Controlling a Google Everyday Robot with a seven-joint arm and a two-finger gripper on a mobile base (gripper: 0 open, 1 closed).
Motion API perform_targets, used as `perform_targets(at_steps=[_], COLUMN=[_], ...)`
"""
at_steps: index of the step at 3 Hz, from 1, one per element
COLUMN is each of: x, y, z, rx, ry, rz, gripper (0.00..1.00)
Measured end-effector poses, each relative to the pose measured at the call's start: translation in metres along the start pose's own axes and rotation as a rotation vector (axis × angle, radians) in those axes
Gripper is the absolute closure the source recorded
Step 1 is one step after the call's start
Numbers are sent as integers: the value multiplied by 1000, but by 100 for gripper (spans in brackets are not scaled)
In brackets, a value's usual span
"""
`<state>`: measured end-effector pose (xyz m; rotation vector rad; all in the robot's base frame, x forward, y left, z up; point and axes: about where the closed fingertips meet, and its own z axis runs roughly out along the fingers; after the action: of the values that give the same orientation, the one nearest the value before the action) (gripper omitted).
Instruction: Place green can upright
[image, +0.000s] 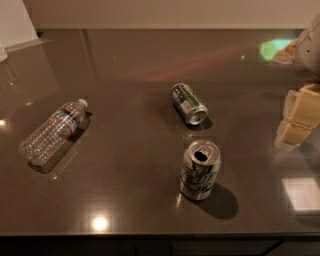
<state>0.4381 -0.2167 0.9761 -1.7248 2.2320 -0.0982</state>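
Note:
The green can (188, 103) lies on its side on the dark table (125, 165), a little right of centre, with its silver end pointing toward the front right and a white label patch on its dark green body. My gripper (300, 117) is at the right edge of the view, seen as pale yellowish finger pads, well to the right of the can and apart from it. Nothing shows between the pads.
A silver-white can with a green swirl logo (200, 170) stands upright in front of the green can. A clear plastic water bottle (54, 129) lies on its side at the left. The table's front edge runs along the bottom.

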Motion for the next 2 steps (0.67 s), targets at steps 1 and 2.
perform_targets(at_steps=[1,2], x=[0,-11], y=[0,-7], z=[0,6], rx=[0,-22], ry=[0,-7], rz=[0,12], gripper=[0,0])
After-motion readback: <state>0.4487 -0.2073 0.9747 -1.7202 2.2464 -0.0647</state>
